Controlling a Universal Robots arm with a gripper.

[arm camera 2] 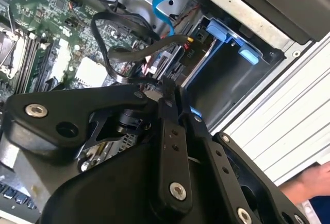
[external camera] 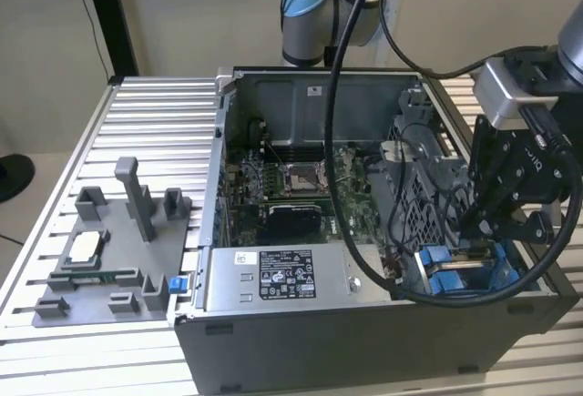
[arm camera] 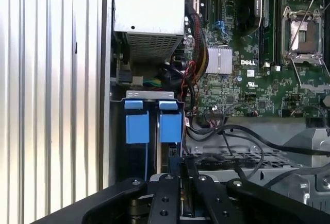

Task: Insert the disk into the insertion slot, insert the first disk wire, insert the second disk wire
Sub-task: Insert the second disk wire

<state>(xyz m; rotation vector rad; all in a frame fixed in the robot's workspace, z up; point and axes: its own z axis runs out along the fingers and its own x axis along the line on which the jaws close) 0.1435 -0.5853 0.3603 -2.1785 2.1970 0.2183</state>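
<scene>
An open computer case (external camera: 364, 232) lies on a ribbed aluminium table (external camera: 155, 123), with the motherboard (external camera: 301, 187) exposed in its middle and a grey labelled power-supply box (external camera: 282, 278) along its near wall in the exterior view. Toward the exterior view's right, the black gripper (external camera: 496, 223) reaches down into the case just above the insertion slot (external camera: 455, 273), the drive bay whose bright blue tabs and rails show at the near right corner of the case. In the first wrist view the two blue tabs (arm camera: 153, 123) of the bay stand side by side, just ahead of the fingers (arm camera: 170, 193), which sit close together with only a narrow gap between them; something thin and dark lies in that gap, but whether the fingers actually pinch it cannot be told. The second wrist view shows the same fingers (arm camera 2: 170, 131) near a dark cable (arm camera 2: 149, 49) that loops across the motherboard toward a connector at the edge of the bay, and a flat blue ribbon cable (arm camera 2: 167, 2) curving above it. The disk itself cannot be made out with certainty; the bay's interior looks dark. To the exterior view's left, a grey plastic fixture (external camera: 118, 250) with upright posts rests on the table, right beside the case. A person's hand (arm camera 2: 309, 183) shows at the table's edge in the second wrist view.
</scene>
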